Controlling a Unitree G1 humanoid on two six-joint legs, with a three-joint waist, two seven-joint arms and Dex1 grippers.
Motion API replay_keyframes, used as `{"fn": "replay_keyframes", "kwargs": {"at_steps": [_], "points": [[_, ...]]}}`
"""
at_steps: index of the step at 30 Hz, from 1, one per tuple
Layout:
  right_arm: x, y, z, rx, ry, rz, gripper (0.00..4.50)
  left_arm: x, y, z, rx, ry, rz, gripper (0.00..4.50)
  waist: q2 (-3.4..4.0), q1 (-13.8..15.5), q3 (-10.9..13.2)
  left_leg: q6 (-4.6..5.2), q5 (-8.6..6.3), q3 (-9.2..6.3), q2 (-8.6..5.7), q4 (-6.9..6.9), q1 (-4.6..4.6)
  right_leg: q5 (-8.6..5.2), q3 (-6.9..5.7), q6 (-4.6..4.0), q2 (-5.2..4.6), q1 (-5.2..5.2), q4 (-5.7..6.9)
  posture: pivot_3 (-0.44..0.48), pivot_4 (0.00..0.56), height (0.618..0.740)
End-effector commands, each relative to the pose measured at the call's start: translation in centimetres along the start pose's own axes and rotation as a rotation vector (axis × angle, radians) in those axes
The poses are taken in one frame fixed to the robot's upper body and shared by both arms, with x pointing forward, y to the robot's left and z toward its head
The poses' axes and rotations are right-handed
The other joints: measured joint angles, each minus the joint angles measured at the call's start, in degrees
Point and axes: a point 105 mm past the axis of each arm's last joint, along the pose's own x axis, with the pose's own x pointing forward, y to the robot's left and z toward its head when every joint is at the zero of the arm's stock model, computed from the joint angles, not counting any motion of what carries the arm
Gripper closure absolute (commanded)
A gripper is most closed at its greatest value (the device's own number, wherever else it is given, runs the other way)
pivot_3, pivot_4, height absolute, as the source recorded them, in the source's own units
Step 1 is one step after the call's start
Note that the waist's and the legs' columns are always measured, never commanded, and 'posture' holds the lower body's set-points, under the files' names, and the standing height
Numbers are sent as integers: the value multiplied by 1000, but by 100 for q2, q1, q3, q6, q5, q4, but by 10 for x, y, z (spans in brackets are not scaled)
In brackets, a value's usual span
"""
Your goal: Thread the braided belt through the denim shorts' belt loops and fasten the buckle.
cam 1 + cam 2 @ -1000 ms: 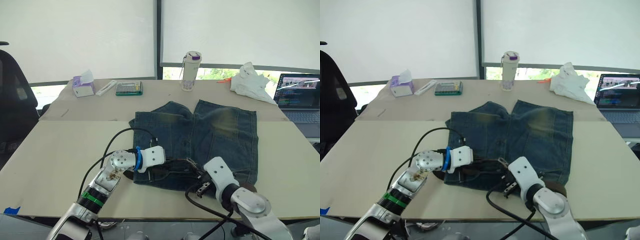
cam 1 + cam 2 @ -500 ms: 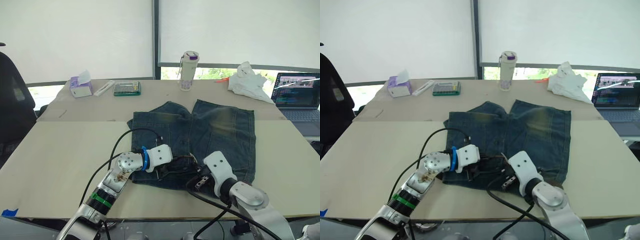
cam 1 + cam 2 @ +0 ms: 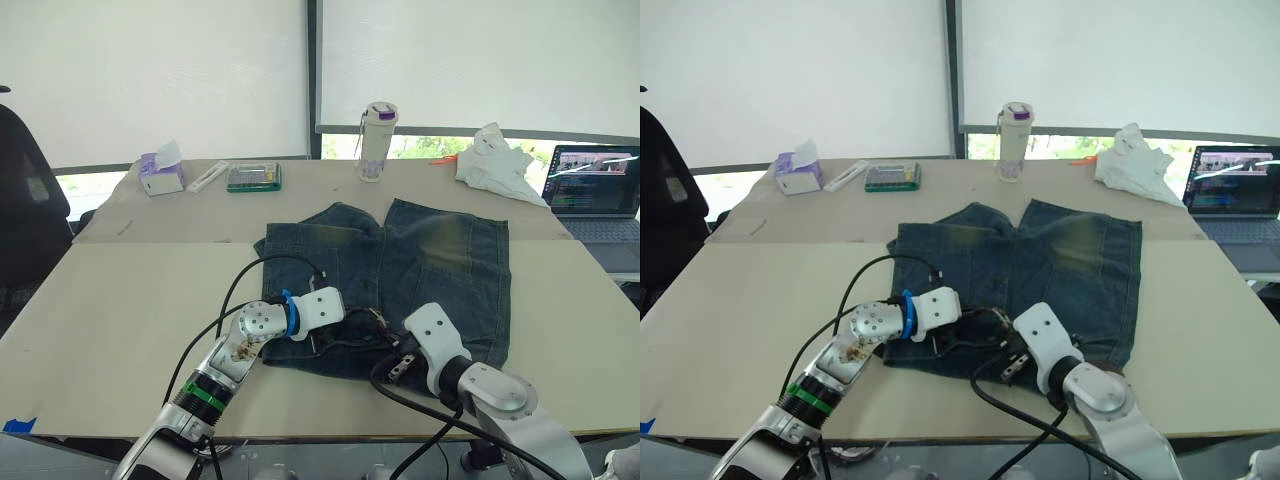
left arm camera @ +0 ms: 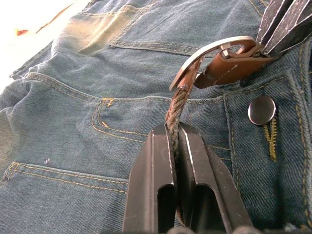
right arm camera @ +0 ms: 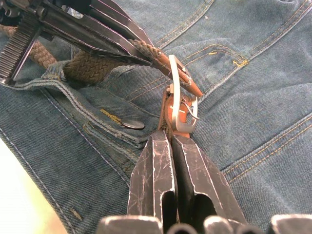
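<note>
Now, my left gripper (image 4: 174, 141): clenched on the braided belt (image 4: 174, 109).
My right gripper (image 5: 170, 141): pinching the buckle (image 5: 181, 100).
Place: near waistband of the denim shorts (image 3: 420, 255), middle.

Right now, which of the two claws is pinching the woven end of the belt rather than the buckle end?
The left gripper: it clamps the braided belt, while the right gripper holds the leather tab by the buckle.
</note>
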Motion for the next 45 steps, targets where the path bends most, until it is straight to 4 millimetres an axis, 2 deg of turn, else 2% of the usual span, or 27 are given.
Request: {"fn": "replay_keyframes", "kwargs": {"at_steps": [1,4,13,18,20,23,27,34,40,45], "points": [[0,3,16,-55,-65,11,4476,1,2,18,11,-76,-3,4500,0,0,0,0,0,0,0,0,0,0,0,0,0,0,0,0,150,740],[5,6,13,-76,-44,35,4476,1,-1,27,31,-126,-21,4500,0,-3,0,0,0,0,0,0,0,0,0,0,0,0,0,0,150,740],[3,4,11,-132,-15,65,4476,4,-1,31,10,-162,-51,4500,0,2,0,0,0,0,0,1,-1,0,0,0,0,0,-1,0,150,740],[-15,3,16,-154,-41,76,2761,1,-2,26,10,-154,-56,4500,0,29,0,0,0,0,-1,2,-4,0,0,0,-3,0,-1,0,150,740],[-24,3,26,-191,-81,80,2087,1,-1,26,11,-155,-57,4500,0,38,0,0,0,1,-2,5,-4,0,1,0,-3,2,-3,0,150,740],[-36,0,38,-263,-114,77,2087,0,0,24,11,-154,-59,4500,0,51,0,0,0,0,-2,6,-5,0,0,0,-4,2,-2,0,150,740],[-37,-11,43,-330,-112,34,2087,-1,-1,24,16,-154,-64,4500,0,50,0,1,0,0,-1,5,-3,0,-1,0,-1,3,-3,0,150,740],[-21,-24,35,-300,-75,-36,2087,-3,0,22,27,-147,-66,4500,0,61,0,1,0,1,-2,6,-4,0,0,0,-2,4,-3,0,150,740],[-16,-22,32,-429,-58,-28,2087,-4,0,20,33,-139,-67,4500,0,67,0,1,0,3,-2,6,-4,0,1,0,-4,3,-4,0,150,740],[-11,-22,36,-473,-78,-25,2087,-5,-1,20,36,-136,-69,4500,0,56,0,1,0,3,-1,6,-3,0,1,0,-2,3,-3,0,150,740]]}}
